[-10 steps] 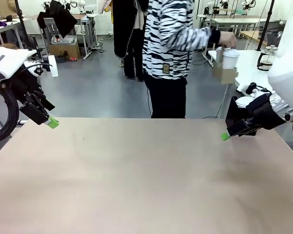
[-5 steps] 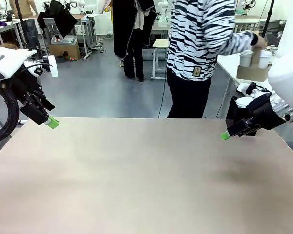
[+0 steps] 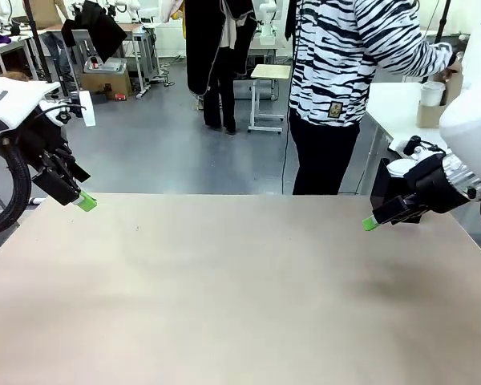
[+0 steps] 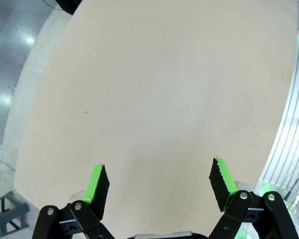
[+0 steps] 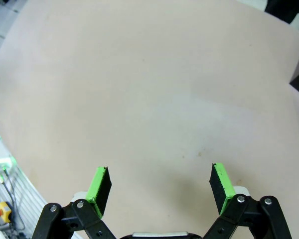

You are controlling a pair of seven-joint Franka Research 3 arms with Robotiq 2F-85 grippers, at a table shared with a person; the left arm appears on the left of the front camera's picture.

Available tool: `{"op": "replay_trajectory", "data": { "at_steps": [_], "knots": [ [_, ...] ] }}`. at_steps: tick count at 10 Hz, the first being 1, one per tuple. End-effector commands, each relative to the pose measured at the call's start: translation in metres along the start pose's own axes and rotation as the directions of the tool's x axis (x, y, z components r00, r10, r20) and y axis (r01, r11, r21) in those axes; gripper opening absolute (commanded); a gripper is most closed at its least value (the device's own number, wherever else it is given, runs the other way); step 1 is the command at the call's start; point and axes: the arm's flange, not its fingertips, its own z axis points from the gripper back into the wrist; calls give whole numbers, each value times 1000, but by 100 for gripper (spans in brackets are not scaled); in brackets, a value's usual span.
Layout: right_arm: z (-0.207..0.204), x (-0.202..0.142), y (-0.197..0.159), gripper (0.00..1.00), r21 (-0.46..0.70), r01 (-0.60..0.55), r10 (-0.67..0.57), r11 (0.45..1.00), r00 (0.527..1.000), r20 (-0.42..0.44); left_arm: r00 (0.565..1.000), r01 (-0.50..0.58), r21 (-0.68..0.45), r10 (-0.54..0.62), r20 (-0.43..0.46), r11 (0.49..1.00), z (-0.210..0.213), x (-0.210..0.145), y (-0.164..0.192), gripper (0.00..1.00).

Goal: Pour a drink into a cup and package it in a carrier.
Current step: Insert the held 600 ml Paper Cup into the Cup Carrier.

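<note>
Grippers: I see the left gripper (image 3: 86, 201) at the table's (image 3: 240, 305) left edge and the right gripper (image 3: 370, 224) at its right edge, both spread wide and holding nothing.
Cup: one white cup (image 3: 432, 93) on a side table off the far right corner, in a brown carrier (image 3: 430, 115) by the person's hand (image 3: 451, 54).
Handling: I judge the cup light and crushable; I'd grip mid-wall, gently. Cardboard carrier flexes; take it by the handle.
Count: one cup, one carrier, two grippers.

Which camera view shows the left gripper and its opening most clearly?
The left wrist view: the left gripper has both green pads wide apart above the bare table, holding nothing. The front view gives the same gripper side-on, one green tip showing.
</note>
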Motion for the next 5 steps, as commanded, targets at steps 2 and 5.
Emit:
{"op": "replay_trajectory", "data": {
  "at_steps": [2,5],
  "knots": [
    [1,0,-1,100,21,-14,13,1000,1000,26,1000,-16,-8,16,7,1000,1,1,0,100],
    [1,0,-1,100,21,-14,13,1000,1000,26,1000,-16,-8,16,7,1000,1,1,0,100]
  ]
}}
